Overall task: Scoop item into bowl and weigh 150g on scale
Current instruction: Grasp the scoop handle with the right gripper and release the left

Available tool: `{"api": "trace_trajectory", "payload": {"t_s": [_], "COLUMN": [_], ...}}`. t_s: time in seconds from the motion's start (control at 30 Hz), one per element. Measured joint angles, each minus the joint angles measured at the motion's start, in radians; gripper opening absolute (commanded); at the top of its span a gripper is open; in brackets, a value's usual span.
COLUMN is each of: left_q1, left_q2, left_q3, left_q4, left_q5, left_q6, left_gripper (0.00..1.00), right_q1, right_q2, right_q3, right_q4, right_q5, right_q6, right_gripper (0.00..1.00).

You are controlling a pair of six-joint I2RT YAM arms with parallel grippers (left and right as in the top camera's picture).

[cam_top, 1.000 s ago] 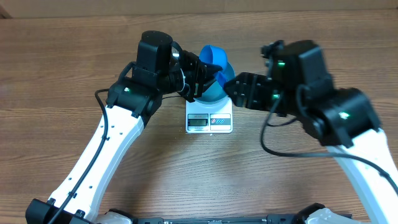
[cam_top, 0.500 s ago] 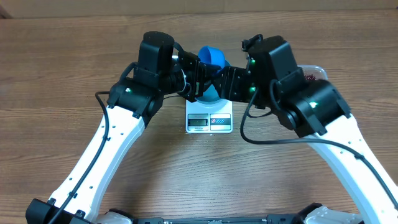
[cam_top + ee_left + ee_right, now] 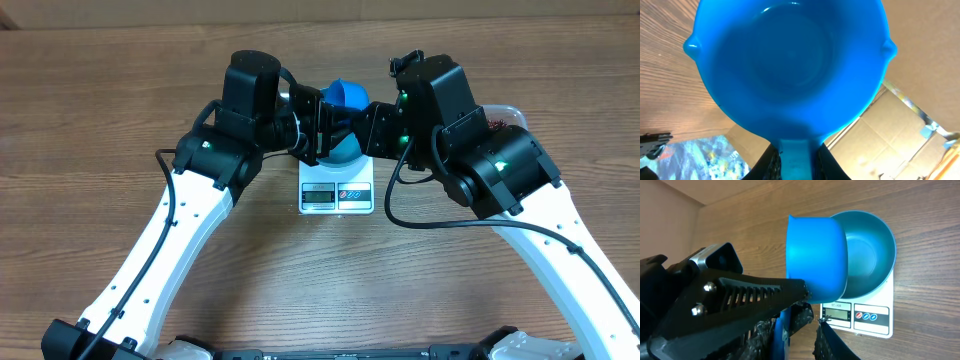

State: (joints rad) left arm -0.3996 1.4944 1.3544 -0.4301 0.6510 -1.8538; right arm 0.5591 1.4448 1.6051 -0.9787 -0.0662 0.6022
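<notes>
My left gripper point(image 3: 322, 125) is shut on the handle of a small blue scoop point(image 3: 345, 95), held tipped above the bowl. In the left wrist view the scoop's cup point(image 3: 790, 65) is empty, and its handle sits between my left gripper's point(image 3: 796, 157) fingers. The blue bowl point(image 3: 867, 255) stands on the white scale point(image 3: 860, 317) and looks empty. My right gripper point(image 3: 799, 340) reaches in around the same scoop handle point(image 3: 779, 335), beside the left fingers. A gap still shows at its right finger point(image 3: 832, 340). A few beans point(image 3: 497, 124) show behind the right arm.
A clear plastic tub point(image 3: 508, 113) holding the beans stands at the back right, mostly hidden by the right arm. Both arms crowd over the scale point(image 3: 337, 195) at the table's middle. Cardboard boxes show beyond the table in the left wrist view.
The right arm has swung left to the scoop, and its jaws have narrowed around the handle. The left gripper and scoop have stayed where they were.
</notes>
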Motion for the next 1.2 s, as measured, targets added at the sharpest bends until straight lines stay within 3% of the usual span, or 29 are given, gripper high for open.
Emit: {"api": "trace_trajectory", "payload": {"t_s": [0.27, 0.43, 0.8, 0.83, 0.9, 0.97, 1.0, 1.1, 1.2], "left_q1": [0.0, 0.0, 0.0, 0.0, 0.0, 0.0, 0.0, 0.0, 0.0], "left_q2": [0.0, 0.0, 0.0, 0.0, 0.0, 0.0, 0.0, 0.0, 0.0], "left_q3": [0.0, 0.0, 0.0, 0.0, 0.0, 0.0, 0.0, 0.0, 0.0], "left_q4": [0.016, 0.016, 0.015, 0.015, 0.016, 0.016, 0.016, 0.016, 0.016], "left_q5": [0.015, 0.02, 0.019, 0.019, 0.017, 0.01, 0.003, -0.027, -0.062], "left_q6": [-0.024, -0.029, -0.03, -0.03, -0.027, -0.002, 0.018, 0.129, 0.303], "left_gripper": [0.04, 0.04, 0.07, 0.11, 0.28, 0.53, 0.73, 0.99, 0.99], "right_q1": [0.001, 0.008, 0.01, 0.01, 0.01, 0.01, 0.01, -0.002, -0.027], "right_q2": [0.0, 0.0, 0.0, 0.0, 0.0, 0.0, 0.0, 0.004, 0.005], "right_q3": [0.0, 0.0, 0.001, 0.001, 0.001, 0.001, 0.001, 0.001, 0.001], "right_q4": [0.006, 0.017, 0.017, 0.017, 0.018, 0.018, 0.017, 0.016, 0.015], "right_q5": [0.001, -0.002, 0.004, 0.005, 0.006, 0.013, 0.014, 0.021, 0.021], "right_q6": [-0.001, -0.005, -0.005, -0.011, -0.031, -0.051, -0.057, -0.072, -0.083], "right_gripper": [0.25, 0.06, 0.04, 0.04, 0.04, 0.04, 0.04, 0.04, 0.04]}}
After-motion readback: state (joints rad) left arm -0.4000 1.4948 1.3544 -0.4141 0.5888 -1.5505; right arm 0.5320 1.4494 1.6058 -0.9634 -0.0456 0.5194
